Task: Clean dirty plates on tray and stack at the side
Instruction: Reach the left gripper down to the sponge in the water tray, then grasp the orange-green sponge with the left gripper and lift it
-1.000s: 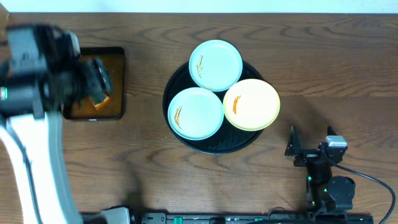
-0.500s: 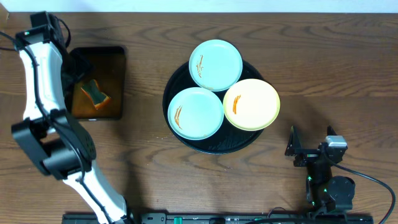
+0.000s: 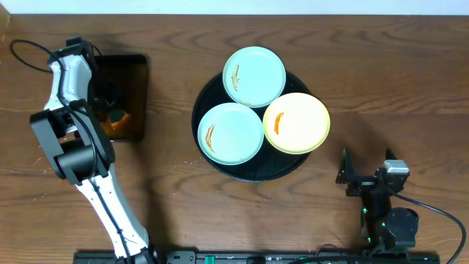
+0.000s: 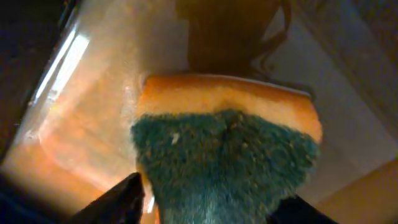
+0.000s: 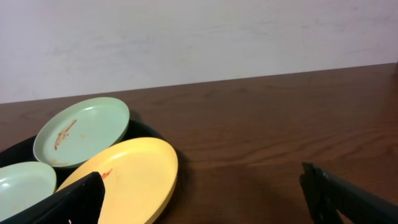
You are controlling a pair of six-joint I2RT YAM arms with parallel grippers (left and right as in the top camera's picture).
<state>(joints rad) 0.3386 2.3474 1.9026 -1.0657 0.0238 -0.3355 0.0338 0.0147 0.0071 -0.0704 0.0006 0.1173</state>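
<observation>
A round, glossy black tray [image 3: 253, 171] carries a mint-blue plate [image 3: 254, 76] at its far edge, a second mint-blue plate [image 3: 230, 133] near left and a yellow plate [image 3: 296, 122] right; all lie flat, orange-streaked, apparently touching.

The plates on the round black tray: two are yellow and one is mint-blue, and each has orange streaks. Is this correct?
The colours are swapped. The overhead view shows one yellow plate, a far mint-blue plate and a near mint-blue plate. All three sit on the round black tray, each with orange streaks.

Dark wood table [image 3: 168, 213]; pale wall [image 5: 186, 37] behind.
</observation>
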